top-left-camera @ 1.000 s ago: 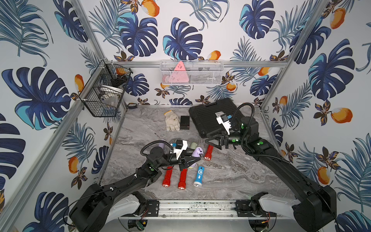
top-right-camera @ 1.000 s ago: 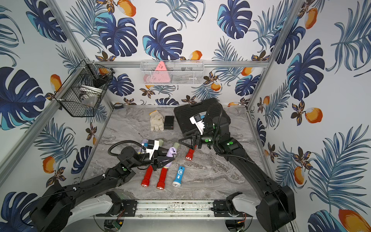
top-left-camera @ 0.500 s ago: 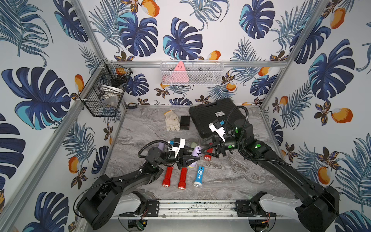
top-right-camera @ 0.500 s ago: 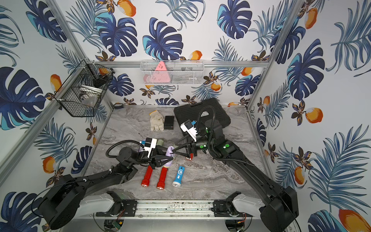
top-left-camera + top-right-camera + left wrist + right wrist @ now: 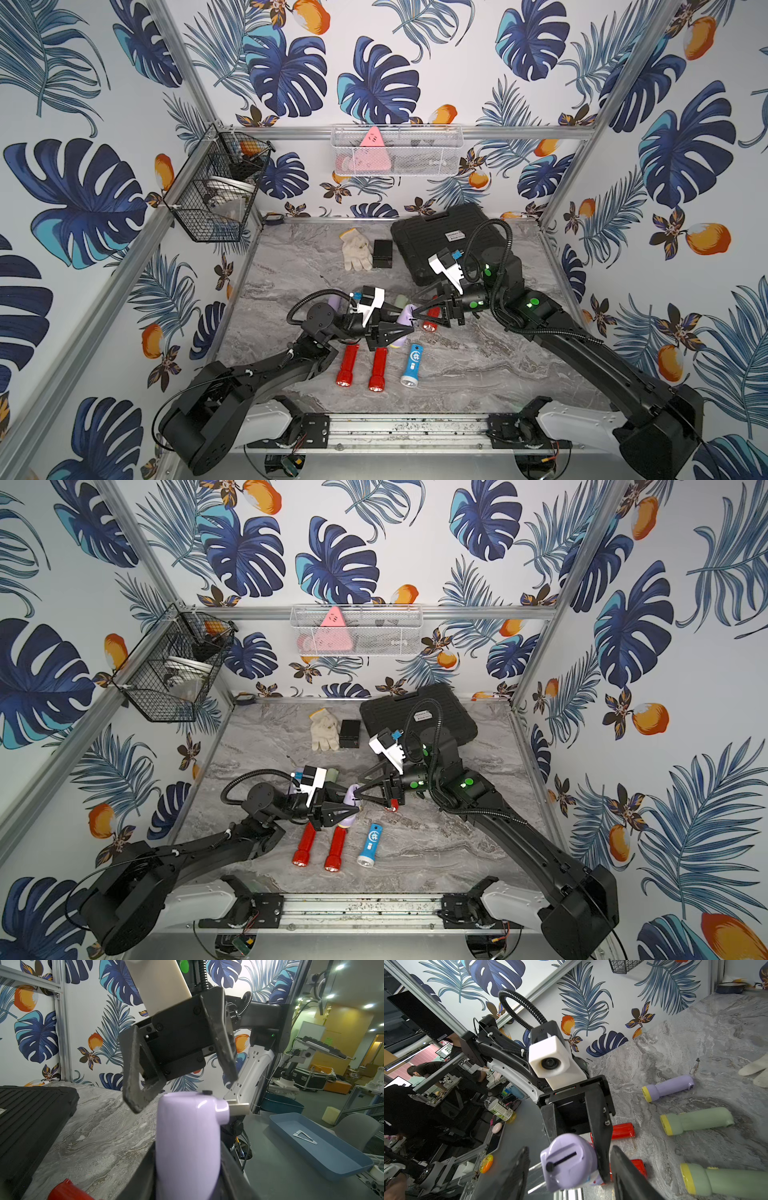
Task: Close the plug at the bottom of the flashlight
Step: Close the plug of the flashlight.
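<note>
Two arms [image 5: 282, 370] [image 5: 582, 349] converge over the marble table [image 5: 478, 374]: the left gripper [image 5: 355, 801] clamps the lilac flashlight [image 5: 187, 1136] aloft, plug [image 5: 239, 1108] protruding, while the right gripper [image 5: 359, 789], nearer the black case [image 5: 440, 237] a second ago, straddles its base, jaws apart.

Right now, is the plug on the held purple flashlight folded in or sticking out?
Sticking out: the wrist views show the plug's prongs projecting sideways from the purple flashlight's base, not folded flush.

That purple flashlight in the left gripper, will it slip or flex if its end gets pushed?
Likely rigid: the purple flashlight looks like hard moulded plastic. Its glossy shell could slide in the left gripper, shut on its body. The thin plug sticking out may fold easily.
</note>
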Motion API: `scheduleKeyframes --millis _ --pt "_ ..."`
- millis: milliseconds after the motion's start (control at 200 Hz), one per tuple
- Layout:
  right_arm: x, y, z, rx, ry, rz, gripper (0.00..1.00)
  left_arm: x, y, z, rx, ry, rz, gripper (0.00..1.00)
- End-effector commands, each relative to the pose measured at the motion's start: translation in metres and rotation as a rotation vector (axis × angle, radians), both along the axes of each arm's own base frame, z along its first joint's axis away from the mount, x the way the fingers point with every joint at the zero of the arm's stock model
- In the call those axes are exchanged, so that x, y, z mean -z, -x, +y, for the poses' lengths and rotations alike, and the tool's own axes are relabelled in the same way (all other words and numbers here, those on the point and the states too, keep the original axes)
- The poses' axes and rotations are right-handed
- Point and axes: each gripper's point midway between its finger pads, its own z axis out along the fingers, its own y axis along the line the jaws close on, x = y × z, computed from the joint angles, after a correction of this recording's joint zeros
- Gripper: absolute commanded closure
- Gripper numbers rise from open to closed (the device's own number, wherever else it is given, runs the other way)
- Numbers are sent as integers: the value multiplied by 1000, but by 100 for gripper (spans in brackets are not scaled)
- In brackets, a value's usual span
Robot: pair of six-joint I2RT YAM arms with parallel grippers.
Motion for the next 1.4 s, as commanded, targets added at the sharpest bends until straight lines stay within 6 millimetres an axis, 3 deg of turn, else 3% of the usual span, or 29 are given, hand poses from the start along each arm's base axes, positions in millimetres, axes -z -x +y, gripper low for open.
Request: scheduleKeyframes --millis 0,375,766,1396 --pt "0 0 2 -12 5 -21 41 -16 5 2 20 42 -50 100" --pt "15 0 5 -19 28 17 55 -22 7 3 27 53 -63 100" --pt "31 0 8 -16 47 64 65 -43 -1 18 -8 117 -93 100" --pt "54 -3 19 -37 99 124 81 -66 17 21 70 129 -139 100"
